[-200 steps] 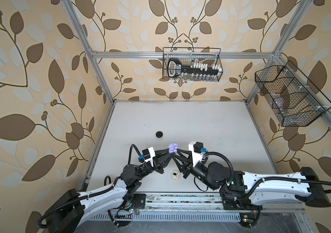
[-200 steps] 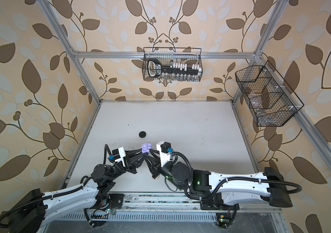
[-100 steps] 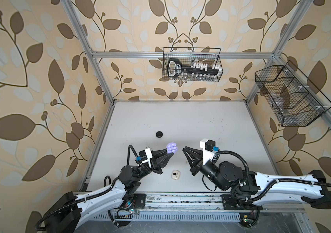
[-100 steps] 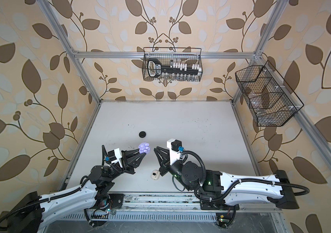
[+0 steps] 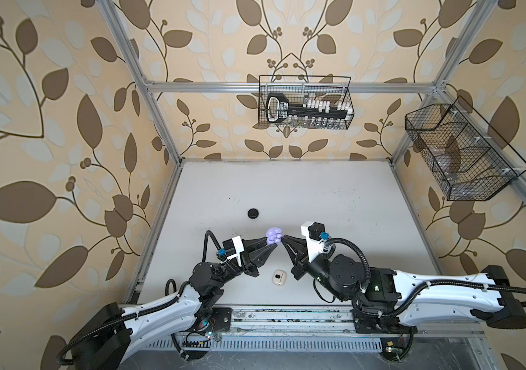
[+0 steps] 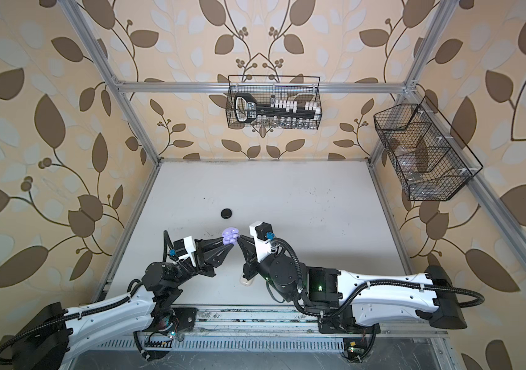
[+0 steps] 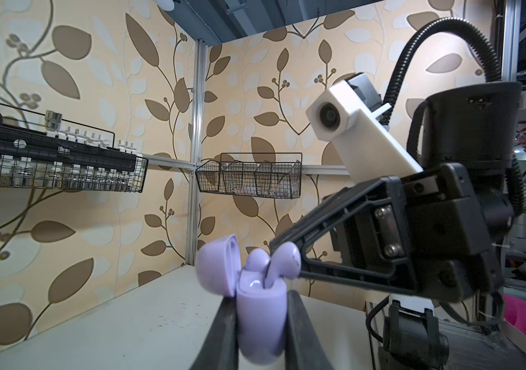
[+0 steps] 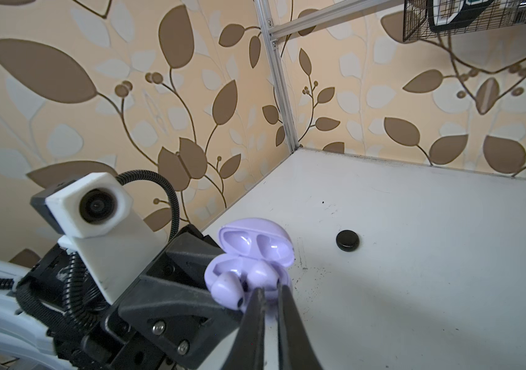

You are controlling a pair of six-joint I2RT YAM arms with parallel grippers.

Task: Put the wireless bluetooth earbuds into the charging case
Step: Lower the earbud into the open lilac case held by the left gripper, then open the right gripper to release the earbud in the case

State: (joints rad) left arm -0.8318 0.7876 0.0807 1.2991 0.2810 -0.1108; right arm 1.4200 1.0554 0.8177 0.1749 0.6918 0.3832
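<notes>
top views, left claw: clamped on the lavender case, which is held up off the table
top views, right claw: tips drawn together and touching the top of the case, opposite the left claw, so the claws meet nose to nose (same in both top views)
top views, cream case: on the table under the gap between the claws, toward the arm bases, clear of both; in a top view it is half hidden by the right arm
top views, black disc: on the table beyond the left claw, apart from it
left wrist, left claw: fingers pressed on both sides of the case, which is upright with the lid swung open
left wrist, earbuds: two lavender, stems in the case, heads sticking out
left wrist, leaning earbud: tilts toward the right claw, whose tip rests on its head
right wrist, right claw: fingers nearly together, a thin slit left; cannot tell if anything is pinched
right wrist, earbuds: one right ahead of the tips
right wrist, side earbud: just beside one finger, tilted outward
right wrist, black disc: on the table past the claw, apart
</notes>
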